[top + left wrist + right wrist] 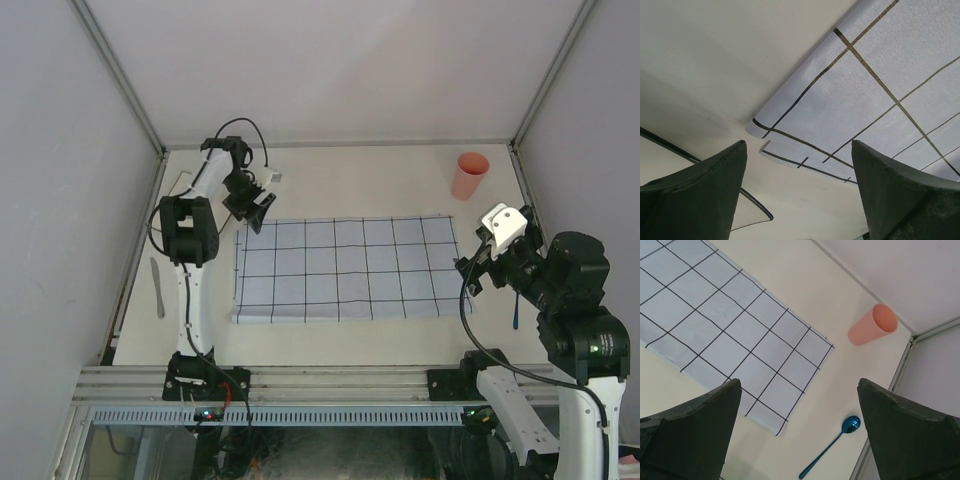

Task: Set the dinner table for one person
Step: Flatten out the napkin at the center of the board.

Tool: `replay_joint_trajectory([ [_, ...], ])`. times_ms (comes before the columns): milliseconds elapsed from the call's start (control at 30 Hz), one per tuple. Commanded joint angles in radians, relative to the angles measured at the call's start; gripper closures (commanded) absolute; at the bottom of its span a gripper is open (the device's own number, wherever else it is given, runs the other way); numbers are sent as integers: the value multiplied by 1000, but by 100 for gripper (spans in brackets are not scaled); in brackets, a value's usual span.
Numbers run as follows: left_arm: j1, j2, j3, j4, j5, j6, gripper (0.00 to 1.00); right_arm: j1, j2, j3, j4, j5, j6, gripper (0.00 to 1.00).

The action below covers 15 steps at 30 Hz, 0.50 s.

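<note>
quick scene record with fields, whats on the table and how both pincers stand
table: off-white, railed and walled
cloth: light blue with a dark grid, spread mid-table
cup: pink, standing in the far right corner, off the cloth
spoon: blue, on bare table right of the cloth
knife: pale, by the left edge, off the cloth
left pincer: open, empty, over the cloth's far left corner
right pincer: open, empty, above the table's right side

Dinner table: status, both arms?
Left gripper open, empty, over far-left corner of cloth. Right gripper open, empty. Dinner table: cloth spread; cup, spoon, knife off it. Nothing blocking either gripper.
</note>
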Motion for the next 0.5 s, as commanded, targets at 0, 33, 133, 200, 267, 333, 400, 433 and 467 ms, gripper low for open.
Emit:
replay_joint_trajectory([
  [0, 3, 2, 50, 23, -41, -68, 10, -5, 0, 78, -8, -35, -11, 0],
  [33, 2, -3, 46, 37, -53, -83, 8, -4, 2, 85, -11, -40, -11, 0],
  [133, -2, -6, 50, 55, -79, -101, 5, -5, 5, 100, -17, -53, -10, 0],
  [200, -7, 2, 67, 47, -98, -104, 2, -3, 2, 103, -21, -56, -9, 0],
  [267, -18, 9, 73, 45, -134, -103, 2, -5, -3, 102, -24, -53, -8, 0],
  [333, -30, 18, 76, 39, -164, -100, 1, -5, -9, 102, -27, -55, -8, 0],
  [400, -37, 21, 83, 37, -179, -97, 0, -4, -12, 102, -29, -58, -6, 0],
  [433, -41, 22, 85, 36, -180, -95, 0, -5, -13, 102, -30, -57, -6, 0],
  [467, -45, 24, 89, 36, -183, -93, 0, -5, -14, 101, -31, -57, -6, 0],
])
